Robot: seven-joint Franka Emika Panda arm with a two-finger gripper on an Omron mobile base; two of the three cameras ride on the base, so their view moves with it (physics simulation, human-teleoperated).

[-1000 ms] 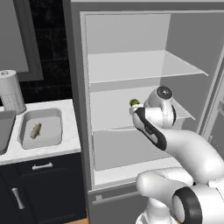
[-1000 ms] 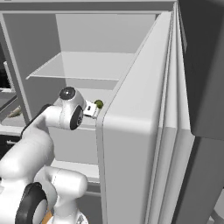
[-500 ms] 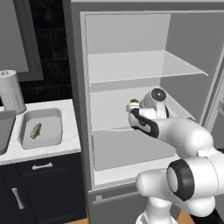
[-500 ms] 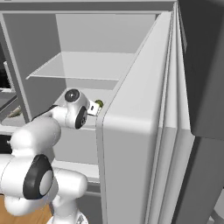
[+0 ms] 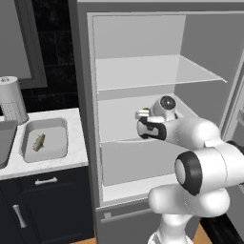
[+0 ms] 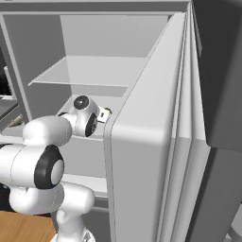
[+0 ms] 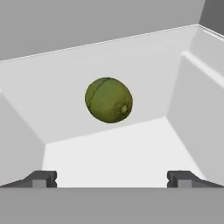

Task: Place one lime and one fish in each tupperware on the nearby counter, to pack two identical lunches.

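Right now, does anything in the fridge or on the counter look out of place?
Nothing stands out. The lime sits intact on the fridge shelf ahead of the open fingers, and one tupperware on the counter holds a fish.

One round, dull-green lime (image 7: 108, 100) with a faint seam across its skin lies in the pale fridge compartment. One shallow grey rectangular tupperware (image 5: 27, 149) with rounded corners sits on the one white marble-look counter (image 5: 76, 155), and it holds one small brownish fish (image 5: 39, 142). Beside it stands one upright white paper-towel roll (image 5: 12, 100), and the open pale grey fridge (image 5: 143, 28) shows two shelves (image 5: 157, 71).
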